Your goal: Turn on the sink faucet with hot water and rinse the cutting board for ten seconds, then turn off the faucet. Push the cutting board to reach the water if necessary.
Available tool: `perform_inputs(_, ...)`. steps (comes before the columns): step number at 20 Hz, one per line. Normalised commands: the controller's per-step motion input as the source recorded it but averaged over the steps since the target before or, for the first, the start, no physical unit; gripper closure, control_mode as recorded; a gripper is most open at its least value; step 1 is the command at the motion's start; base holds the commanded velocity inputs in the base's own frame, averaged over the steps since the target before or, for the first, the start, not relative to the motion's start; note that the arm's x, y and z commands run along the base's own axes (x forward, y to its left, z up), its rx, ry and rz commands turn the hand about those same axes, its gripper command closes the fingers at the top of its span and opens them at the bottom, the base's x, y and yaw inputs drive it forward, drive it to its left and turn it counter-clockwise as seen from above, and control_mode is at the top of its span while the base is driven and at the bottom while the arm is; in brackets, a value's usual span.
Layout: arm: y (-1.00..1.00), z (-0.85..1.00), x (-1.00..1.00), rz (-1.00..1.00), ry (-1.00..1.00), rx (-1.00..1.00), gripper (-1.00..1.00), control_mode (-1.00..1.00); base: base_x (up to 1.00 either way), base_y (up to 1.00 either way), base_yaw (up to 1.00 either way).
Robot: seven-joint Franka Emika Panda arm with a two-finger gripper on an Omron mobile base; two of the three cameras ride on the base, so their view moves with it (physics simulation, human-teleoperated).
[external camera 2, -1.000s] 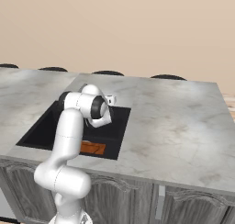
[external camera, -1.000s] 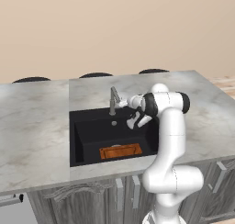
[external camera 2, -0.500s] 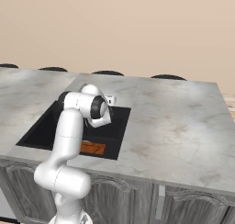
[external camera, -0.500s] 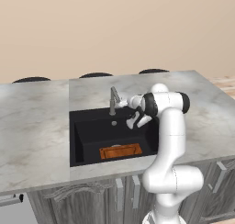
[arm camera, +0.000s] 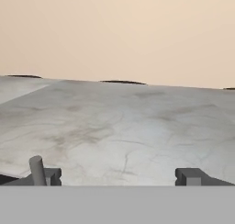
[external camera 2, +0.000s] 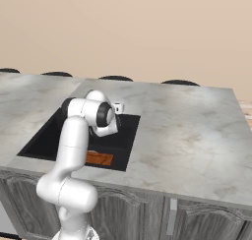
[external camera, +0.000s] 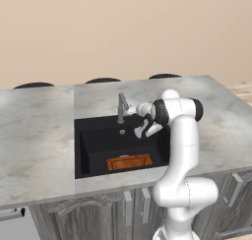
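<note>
Brushed-grey metal faucet (external camera: 121, 107) at the back rim of the black sink (external camera: 96, 144): rigid, slick, so nudge its small side lever, don't pinch. Fingers (arm camera: 38, 170) spread wide, empty, just beside it. Cutting board (external camera: 129, 162) flat at the basin front, light, should slide easily

No readable text, label, brand, number or sign is showing anywhere in these views.
</note>
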Motion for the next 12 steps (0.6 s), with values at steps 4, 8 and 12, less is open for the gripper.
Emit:
perform_inputs(4,-0.06,0.0,-0.2,0.0,0.0,0.0,-1.0,-1.0,0.0,0.0,0.0)
perform_inputs(8,-0.08,0.0,-0.22,0.0,0.0,0.0,-1.0,-1.0,0.0,0.0,0.0)
perform_inputs(12,-0.09,0.0,-0.22,0.0,0.0,0.0,-1.0,-1.0,0.0,0.0,0.0)
